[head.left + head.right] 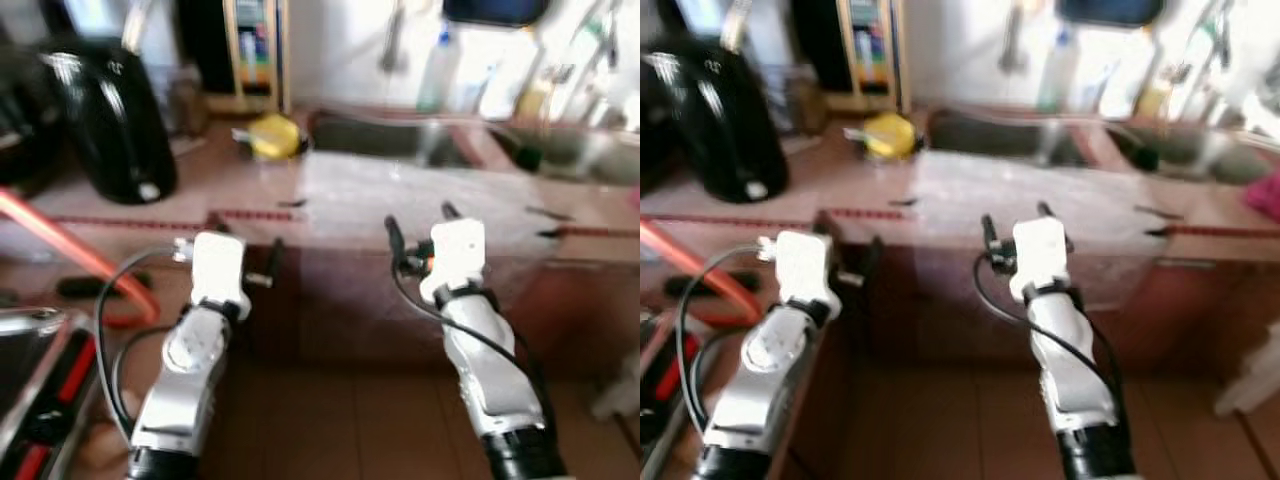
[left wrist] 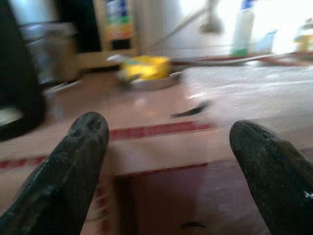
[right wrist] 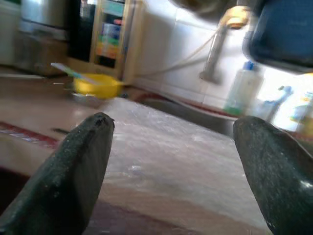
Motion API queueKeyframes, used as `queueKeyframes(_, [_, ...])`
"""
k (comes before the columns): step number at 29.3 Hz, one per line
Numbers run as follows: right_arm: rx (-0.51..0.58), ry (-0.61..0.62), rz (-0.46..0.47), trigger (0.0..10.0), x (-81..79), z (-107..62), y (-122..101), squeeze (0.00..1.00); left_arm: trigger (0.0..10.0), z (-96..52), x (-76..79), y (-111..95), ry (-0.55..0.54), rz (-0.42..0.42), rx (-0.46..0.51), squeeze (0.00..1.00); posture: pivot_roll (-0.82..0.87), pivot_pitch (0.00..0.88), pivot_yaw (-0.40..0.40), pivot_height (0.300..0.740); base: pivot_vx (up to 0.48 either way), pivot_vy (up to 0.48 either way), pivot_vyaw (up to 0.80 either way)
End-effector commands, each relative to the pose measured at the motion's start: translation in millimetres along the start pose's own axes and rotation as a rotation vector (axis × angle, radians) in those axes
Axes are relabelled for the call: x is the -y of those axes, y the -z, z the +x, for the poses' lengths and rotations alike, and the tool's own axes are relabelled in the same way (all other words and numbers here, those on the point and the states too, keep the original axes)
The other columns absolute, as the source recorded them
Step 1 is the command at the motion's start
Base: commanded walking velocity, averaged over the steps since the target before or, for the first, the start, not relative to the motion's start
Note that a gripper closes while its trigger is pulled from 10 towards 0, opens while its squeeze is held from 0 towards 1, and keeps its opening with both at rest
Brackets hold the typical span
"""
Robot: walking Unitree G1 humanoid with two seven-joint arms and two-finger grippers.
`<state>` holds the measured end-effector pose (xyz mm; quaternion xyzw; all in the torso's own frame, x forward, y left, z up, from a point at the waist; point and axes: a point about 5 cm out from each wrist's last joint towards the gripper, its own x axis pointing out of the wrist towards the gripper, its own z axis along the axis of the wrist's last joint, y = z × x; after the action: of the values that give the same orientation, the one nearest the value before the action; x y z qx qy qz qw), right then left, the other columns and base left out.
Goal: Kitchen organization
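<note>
Both views are blurred. I face a reddish tiled kitchen counter (image 1: pixel 230 180) with a sink (image 1: pixel 385 135) set into it. A yellow bowl (image 1: pixel 275 135) with a utensil in it sits on a metal dish left of the sink. My left gripper (image 1: pixel 245 240) is open and empty at the counter's front edge, its fingertips (image 2: pixel 85 134) wide apart. My right gripper (image 1: pixel 422 225) is also open and empty, held just before a clear plastic sheet (image 1: pixel 400 195) spread on the counter. The same bowl (image 3: pixel 95 85) lies beyond the right fingers.
A black kettle (image 1: pixel 110 120) stands at the counter's left. A wooden rack (image 1: pixel 255 50) is against the back wall, and a white bottle (image 1: pixel 437 70) stands behind the sink. An orange hose (image 1: pixel 70 250) curves at the lower left. Brown floor tiles lie below the arms.
</note>
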<state>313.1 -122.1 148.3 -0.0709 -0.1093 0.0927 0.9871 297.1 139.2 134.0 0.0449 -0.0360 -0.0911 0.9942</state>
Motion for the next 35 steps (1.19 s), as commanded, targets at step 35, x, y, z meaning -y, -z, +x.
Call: queueKeyframes(35, [0.008, 0.037, -0.038, 10.0, 15.2, -1.7, -2.1, 0.00, 10.0, 7.7, 8.0, -4.3, -0.005, -0.087, 0.026, 0.00, 0.09, 0.000, -0.015, 0.740, 0.007, -0.251, 0.00])
